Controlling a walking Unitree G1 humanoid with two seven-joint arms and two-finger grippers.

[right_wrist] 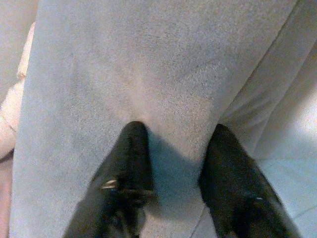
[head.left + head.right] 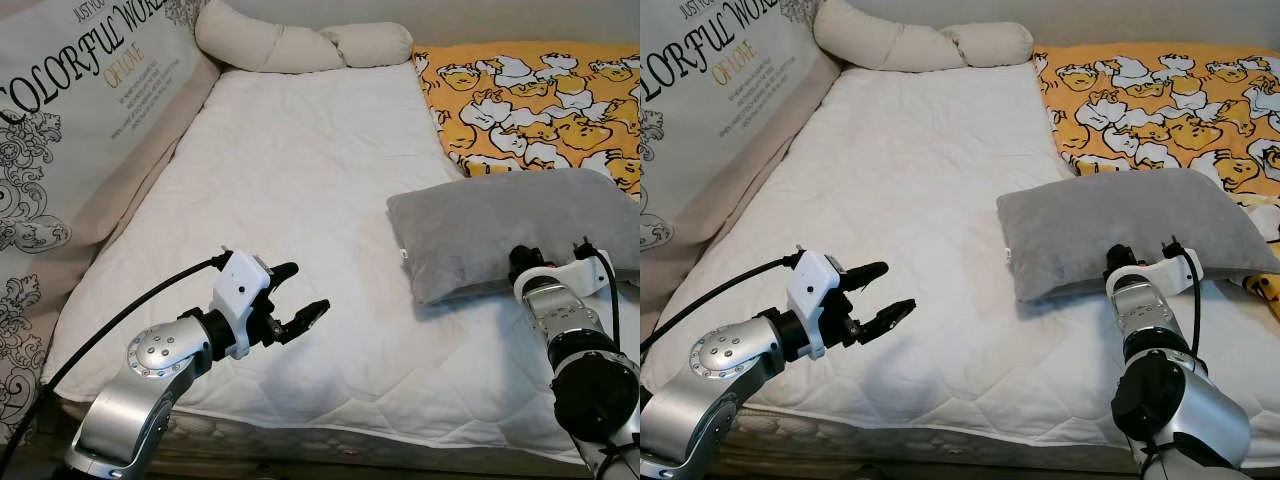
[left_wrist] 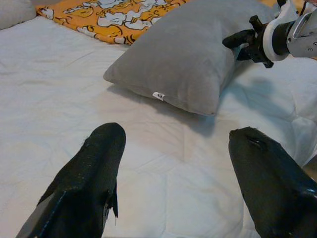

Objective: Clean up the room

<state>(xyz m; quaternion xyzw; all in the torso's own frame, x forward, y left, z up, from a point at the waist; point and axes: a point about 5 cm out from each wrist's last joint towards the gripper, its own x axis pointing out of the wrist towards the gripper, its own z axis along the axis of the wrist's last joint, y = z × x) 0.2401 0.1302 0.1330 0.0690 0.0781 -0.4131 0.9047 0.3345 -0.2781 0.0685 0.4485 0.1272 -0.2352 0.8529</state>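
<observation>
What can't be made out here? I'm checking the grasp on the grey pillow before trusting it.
- Right pincer on the grey pillow: in the right wrist view its fingers press the near edge, but whether fabric is truly pinched can't be told; in the eye views the wrist hides the fingertips.
- The pillow's white tag: too small to read.
- The duck-print blanket: cut off by the right edge.
- Left pincer: open over the mattress.

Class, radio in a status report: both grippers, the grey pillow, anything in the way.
Right gripper closed on near edge of grey pillow. Left gripper open, empty, above white mattress. Yellow duck blanket lies behind pillow; nothing blocking.
</observation>
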